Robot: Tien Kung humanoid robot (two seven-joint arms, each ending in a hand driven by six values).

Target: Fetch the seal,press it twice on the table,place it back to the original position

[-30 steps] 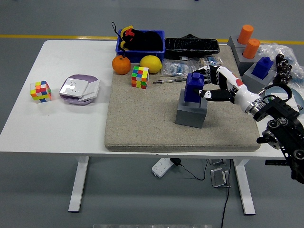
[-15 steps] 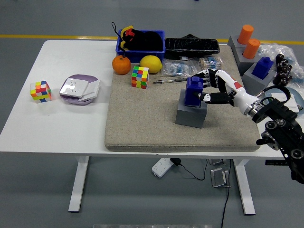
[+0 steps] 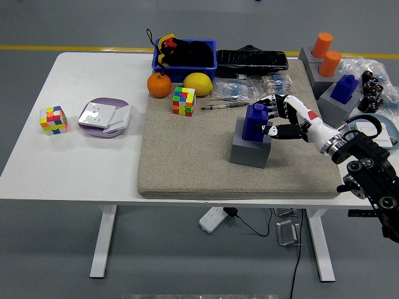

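Head view: over the last second you can see the right hand [image 3: 282, 119] slide slightly right and down while the blue seal [image 3: 254, 121] settles lower onto its grey block [image 3: 250, 151]. The fingers [image 3: 272, 107] wrap the seal's far side and the thumb lies against its near side, pinching it; contact is not fully clear from this angle. My read: the seal is back in its holder, so you're likely at the put-back step, with release pending. It is not the start of a pick.

Counts, left to right:
- Two colour cubes: one on the bare table [image 3: 53, 119], one on the mat [image 3: 184, 101].
- Two plates with cards [image 3: 104, 116].
- One orange [image 3: 159, 85], one lemon [image 3: 198, 83].
- One blue bin [image 3: 184, 55].
- One pen [image 3: 222, 106].
- Two blue seals: the held one and a second [image 3: 344, 88] at far right.
- Two orange cylinders [image 3: 326, 54].

Left hand is out of frame.
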